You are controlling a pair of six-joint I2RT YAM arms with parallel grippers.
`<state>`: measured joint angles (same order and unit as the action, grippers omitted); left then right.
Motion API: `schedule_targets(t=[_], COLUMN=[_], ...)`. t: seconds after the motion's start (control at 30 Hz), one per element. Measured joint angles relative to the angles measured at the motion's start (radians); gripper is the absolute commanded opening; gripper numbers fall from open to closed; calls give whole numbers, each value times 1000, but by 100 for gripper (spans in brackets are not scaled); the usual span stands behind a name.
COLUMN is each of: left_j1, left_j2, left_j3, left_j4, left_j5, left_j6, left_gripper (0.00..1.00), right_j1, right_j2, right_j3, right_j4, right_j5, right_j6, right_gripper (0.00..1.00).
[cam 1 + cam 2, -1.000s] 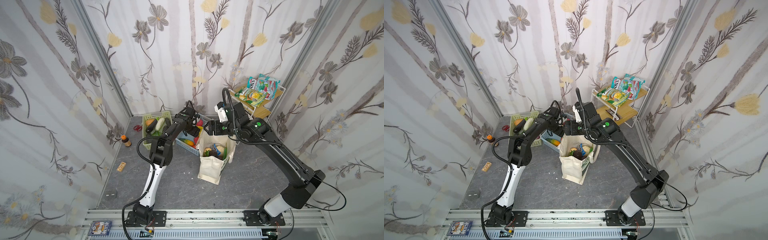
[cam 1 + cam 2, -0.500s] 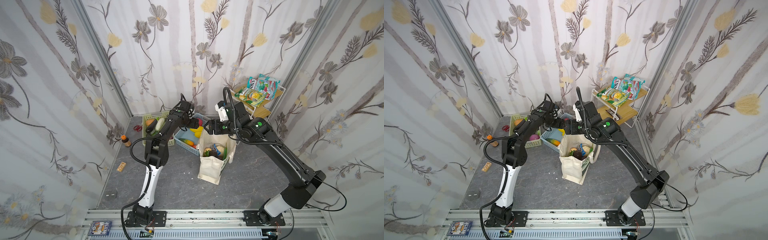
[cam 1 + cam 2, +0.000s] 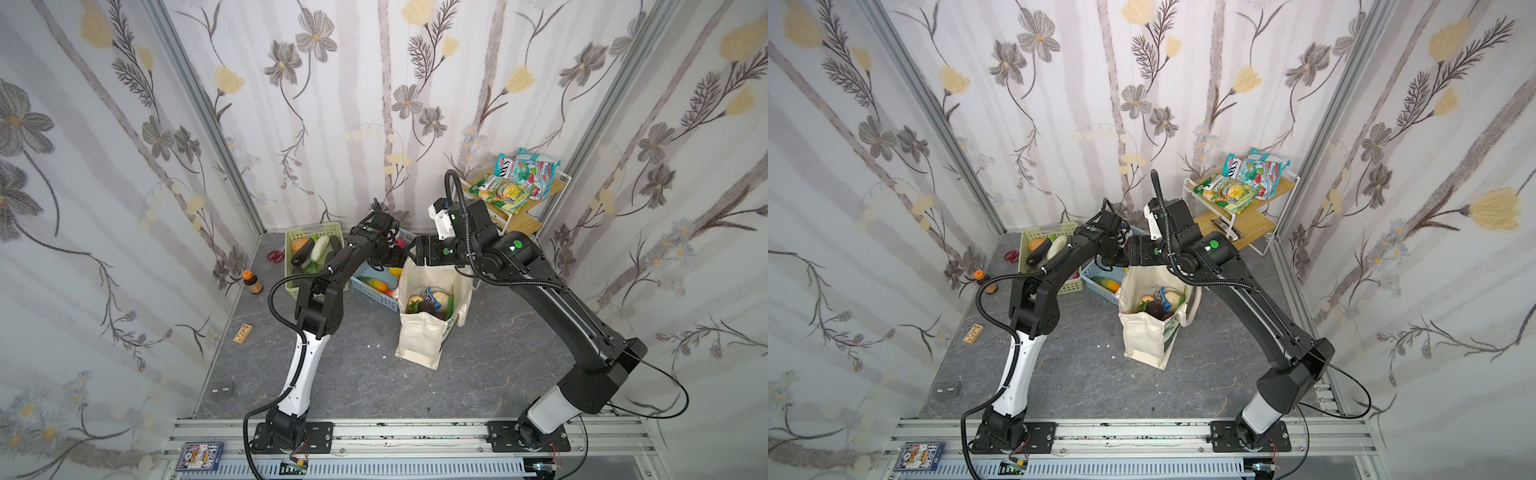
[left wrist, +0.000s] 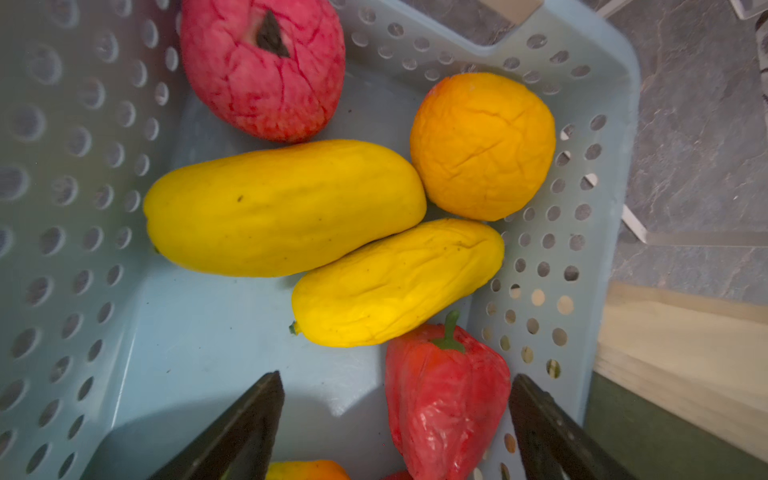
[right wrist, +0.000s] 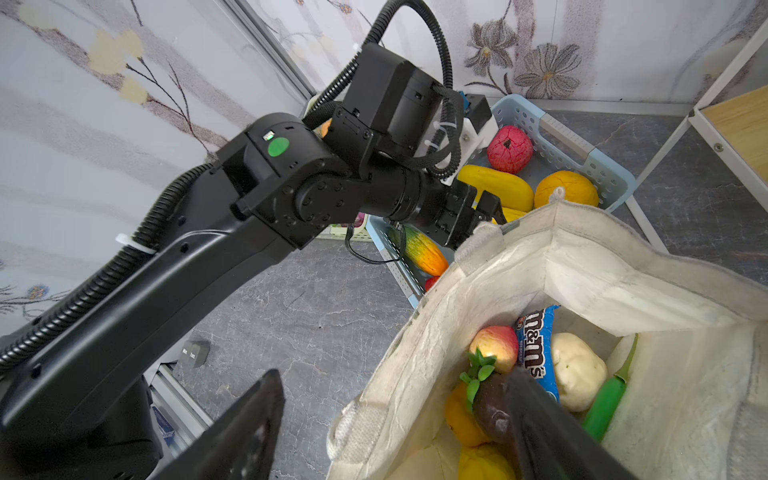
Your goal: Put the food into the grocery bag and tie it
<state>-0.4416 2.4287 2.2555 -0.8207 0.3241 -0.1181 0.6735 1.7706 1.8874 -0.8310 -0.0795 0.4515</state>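
Found grocery bag [image 3: 419, 332] part-filled, untied, toy fruits [image 4: 282, 208] left in blue basket [image 4: 208, 332] under open left pincer [image 4: 397, 376], open right pincer [image 5: 395, 374] astride bag's rim.

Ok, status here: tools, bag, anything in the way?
Left tool open over blue basket fruit. Right tool open astride grocery bag rim. Bag upright, part-filled, untied. Nothing blocking the bag mouth.

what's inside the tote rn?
Visible in the tote: apple, blue candy packet, cream vegetable, long green vegetable, purple eggplant, orange fruit, yellow fruit. Anything beneath them, and the bag's floor, is covered.
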Motion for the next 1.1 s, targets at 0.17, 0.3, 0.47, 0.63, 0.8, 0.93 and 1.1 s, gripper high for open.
schedule_targets(t=[0.17,0.3,0.47,0.63,0.8,0.93,1.1], left_j1=[0,2,11,16,-2,-2,-7], left_j2=[68,88,99,127,131,137,167], left_j3=[37,78,113,90,75,58,89], left_j4=[5,25,90,163,202,233,238], left_j5=[-58,-73,-79,-97,-142,-166,-216], left_j6=[25,24,-140,-380,-561,-673,-726], left_gripper=[88,90,90,89,90,89,87], right_j1=[0,2,3,3,4,4,4], right_j2=[2,9,11,11,11,11,10], right_j3=[2,3,3,5,5,5,5], right_j4=[-26,-26,-27,-26,-29,-32,-32], right_j5=[0,0,0,0,0,0,0], right_j6=[0,0,0,0,0,0,0], right_gripper=[84,84,84,84,84,84,84])
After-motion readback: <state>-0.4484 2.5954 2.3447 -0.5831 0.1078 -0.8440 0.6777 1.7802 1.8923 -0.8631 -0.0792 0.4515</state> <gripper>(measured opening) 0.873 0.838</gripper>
